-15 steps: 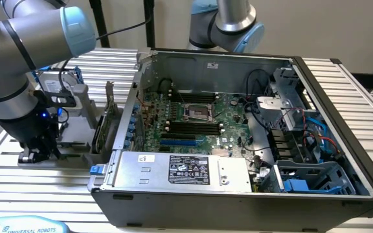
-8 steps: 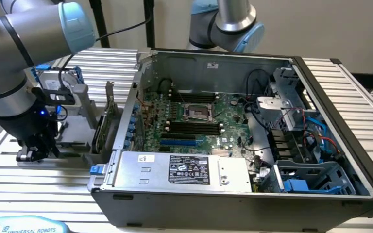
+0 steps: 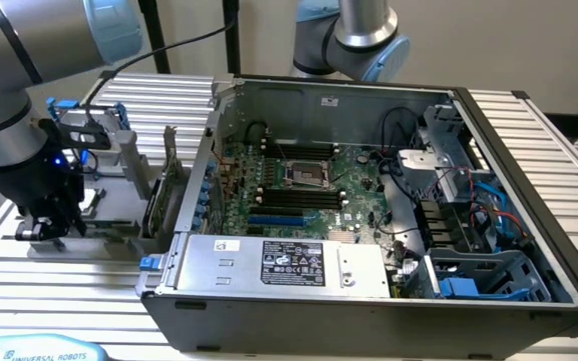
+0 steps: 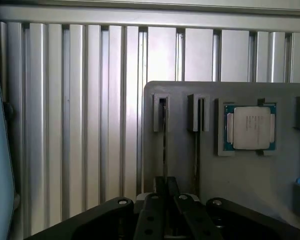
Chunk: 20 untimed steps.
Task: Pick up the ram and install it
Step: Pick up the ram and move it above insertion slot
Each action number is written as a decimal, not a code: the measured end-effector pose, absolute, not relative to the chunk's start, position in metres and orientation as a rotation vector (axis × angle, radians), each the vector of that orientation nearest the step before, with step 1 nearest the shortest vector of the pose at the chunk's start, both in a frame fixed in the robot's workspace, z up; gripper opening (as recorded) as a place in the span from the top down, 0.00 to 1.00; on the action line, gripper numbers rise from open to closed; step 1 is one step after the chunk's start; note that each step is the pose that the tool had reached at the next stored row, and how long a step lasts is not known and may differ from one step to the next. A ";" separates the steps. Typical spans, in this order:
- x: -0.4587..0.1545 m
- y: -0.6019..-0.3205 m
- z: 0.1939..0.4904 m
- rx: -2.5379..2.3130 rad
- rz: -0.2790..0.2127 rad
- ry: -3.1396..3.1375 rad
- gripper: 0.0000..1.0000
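End effector (image 4: 166, 186) clenched on ram (image 4: 164, 142), thin board pinched between fingers. Ram stands on edge in slot of grey holder (image 4: 182, 165), long axis running straight on from end effector. Second slot just beside; processor chip (image 4: 251, 127) further along holder. Holder sits on ribbed bench (image 4: 90, 125). Open computer case (image 3: 369, 304) lies toward exterior view's right of end effector (image 3: 46, 229); black memory slots (image 3: 294, 197) well apart from ram.
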<state>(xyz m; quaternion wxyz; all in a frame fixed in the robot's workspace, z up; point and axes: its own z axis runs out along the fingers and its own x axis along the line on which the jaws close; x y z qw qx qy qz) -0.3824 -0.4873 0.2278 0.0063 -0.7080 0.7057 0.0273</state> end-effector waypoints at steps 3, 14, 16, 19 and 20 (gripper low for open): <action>-0.382 -0.487 0.240 -2.215 0.085 2.208 0.87; -0.378 -0.487 0.291 -2.215 0.085 2.208 0.87; -0.375 -0.487 0.300 -2.215 0.085 2.208 0.87; -0.369 -0.487 0.312 -2.215 0.085 2.208 0.87; -0.366 -0.487 0.316 -2.215 0.085 2.208 0.87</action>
